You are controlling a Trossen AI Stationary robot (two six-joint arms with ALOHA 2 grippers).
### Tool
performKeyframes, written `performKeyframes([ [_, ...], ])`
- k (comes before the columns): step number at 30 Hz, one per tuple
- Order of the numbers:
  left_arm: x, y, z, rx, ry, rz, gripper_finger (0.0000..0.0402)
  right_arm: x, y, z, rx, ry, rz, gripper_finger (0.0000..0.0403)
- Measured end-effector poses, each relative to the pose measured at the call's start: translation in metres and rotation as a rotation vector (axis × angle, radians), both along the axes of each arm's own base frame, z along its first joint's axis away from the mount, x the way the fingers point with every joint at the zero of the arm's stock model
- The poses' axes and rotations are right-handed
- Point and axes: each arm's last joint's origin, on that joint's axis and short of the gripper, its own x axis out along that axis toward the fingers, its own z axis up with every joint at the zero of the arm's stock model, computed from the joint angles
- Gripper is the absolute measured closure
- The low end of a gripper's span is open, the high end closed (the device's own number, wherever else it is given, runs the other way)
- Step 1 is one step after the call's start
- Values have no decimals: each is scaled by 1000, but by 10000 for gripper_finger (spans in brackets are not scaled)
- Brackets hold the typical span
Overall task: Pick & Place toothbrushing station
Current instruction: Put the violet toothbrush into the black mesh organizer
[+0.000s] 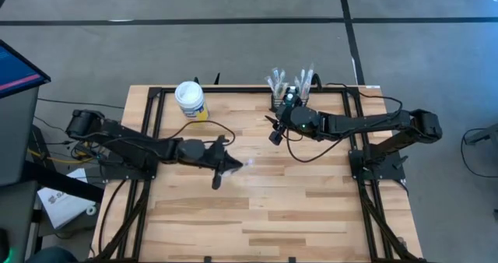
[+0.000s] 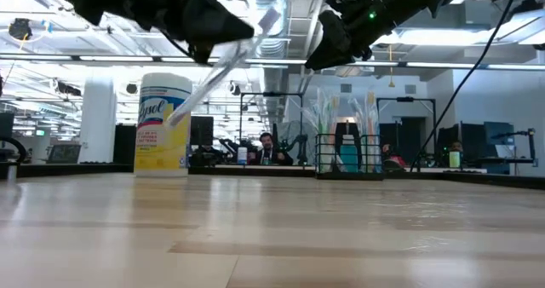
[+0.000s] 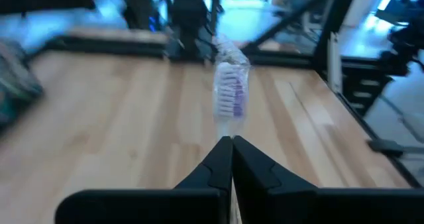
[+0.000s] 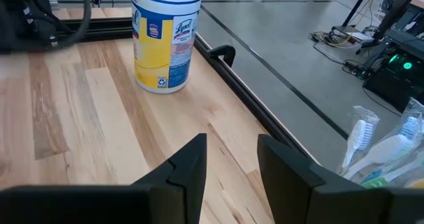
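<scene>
Toothbrushing station [image 1: 290, 92] at upper centre; wrapped toothbrush [image 3: 230, 95] clamped in left gripper [image 1: 226, 166], to be handed to the right one; right gripper [image 1: 275, 132] empty, fingers apart.

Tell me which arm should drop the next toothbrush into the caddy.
Right, probably, after a handover: the left gripper is shut on a clear-wrapped toothbrush. The right gripper hangs open and empty near the black wire-mesh caddy.

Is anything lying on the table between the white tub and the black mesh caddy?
No. In the low view, the wood between the white tub and the black mesh caddy is bare; the high view agrees.
</scene>
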Motion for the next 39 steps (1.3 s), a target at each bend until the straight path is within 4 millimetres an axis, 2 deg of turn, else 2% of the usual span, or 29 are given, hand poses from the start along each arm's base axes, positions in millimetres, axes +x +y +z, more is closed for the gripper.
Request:
performKeyframes([
  [7,-8,10,19,96,-78,101,401,2,5,2,17,-34,60,278],
  [15,-10,39,32,139,-153,202,401,7,10,9,74,-116,251,278],
  [24,-10,64,39,141,-230,199,401,11,14,17,76,-194,398,278],
  [35,-8,70,43,145,-294,192,401,13,15,27,50,-294,432,278],
  [39,-1,69,39,144,-325,158,401,19,15,20,46,-299,457,278],
])
